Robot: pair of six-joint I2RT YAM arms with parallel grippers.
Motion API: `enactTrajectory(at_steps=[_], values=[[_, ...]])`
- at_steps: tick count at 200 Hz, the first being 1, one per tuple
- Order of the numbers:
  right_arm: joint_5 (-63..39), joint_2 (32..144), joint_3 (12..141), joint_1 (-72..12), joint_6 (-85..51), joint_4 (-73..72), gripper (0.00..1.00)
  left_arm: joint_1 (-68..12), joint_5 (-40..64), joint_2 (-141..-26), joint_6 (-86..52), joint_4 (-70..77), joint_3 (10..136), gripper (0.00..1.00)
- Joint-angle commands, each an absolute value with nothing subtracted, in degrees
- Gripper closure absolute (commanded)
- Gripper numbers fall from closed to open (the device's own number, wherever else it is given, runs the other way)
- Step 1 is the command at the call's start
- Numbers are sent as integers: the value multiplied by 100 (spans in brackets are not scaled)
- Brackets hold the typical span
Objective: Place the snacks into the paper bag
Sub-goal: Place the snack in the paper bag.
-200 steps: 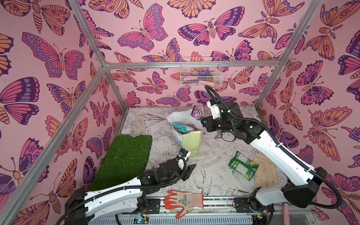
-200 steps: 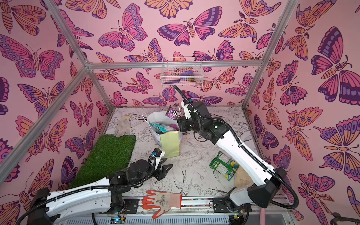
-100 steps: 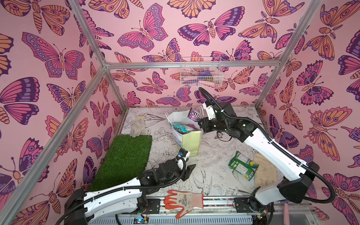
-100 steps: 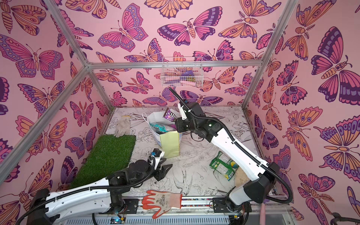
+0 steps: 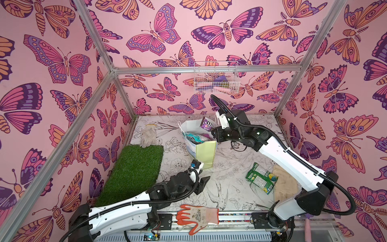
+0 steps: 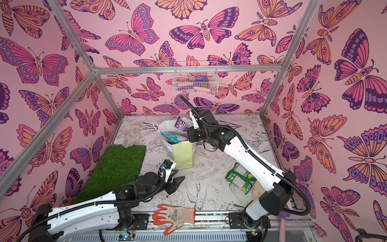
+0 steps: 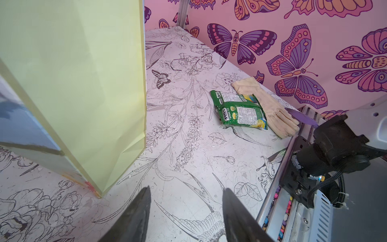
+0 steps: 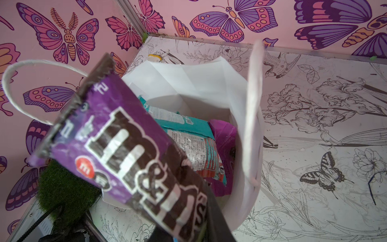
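Observation:
The paper bag (image 5: 204, 151) (image 6: 182, 156) stands upright mid-table, pale yellow-green front, white inside (image 8: 199, 83). A teal packet (image 5: 193, 137) (image 8: 188, 130) and a magenta packet (image 8: 225, 134) lie inside it. My right gripper (image 5: 214, 130) (image 6: 189, 130) (image 8: 194, 228) is shut on the lower end of the dark brown and purple M&M's packet (image 5: 207, 124) (image 6: 182, 125) (image 8: 129, 157), which hangs tilted over the bag's open mouth. A green-and-yellow packet (image 5: 260, 178) (image 6: 239, 179) (image 7: 238, 111) lies flat on the table at the right. My left gripper (image 5: 203, 182) (image 6: 176, 181) (image 7: 186, 192) is open and empty, low beside the bag's front corner (image 7: 83, 83).
A green grass mat (image 5: 134, 169) lies at the left with a pale glove (image 5: 148, 136) behind it. A tan glove (image 5: 284, 184) lies under the green packet's edge. An orange-and-white glove (image 5: 196, 215) rests on the front rail. A white wire basket (image 5: 215, 80) hangs on the back wall.
My right gripper has lowered the M&M's packet slightly over the bag's mouth. The left arm has not moved.

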State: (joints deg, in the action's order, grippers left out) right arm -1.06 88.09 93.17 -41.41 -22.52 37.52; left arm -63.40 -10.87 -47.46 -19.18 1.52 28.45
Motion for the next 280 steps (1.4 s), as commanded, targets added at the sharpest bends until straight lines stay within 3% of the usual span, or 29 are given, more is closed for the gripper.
enactTrajectory(at_steps=[1, 233, 280], values=[[-53, 8868, 9541, -4207, -2173, 3779, 81, -6363, -1230, -4615, -1936, 131, 2725, 43], [-21, 9378, 9720, -4263, -2212, 3834, 72, -6362, -1714, -3532, -1907, -256, 2417, 43], [-1, 9425, 9756, -4290, -2206, 3853, 74, -6363, -1753, -3354, -1912, -299, 2381, 43]])
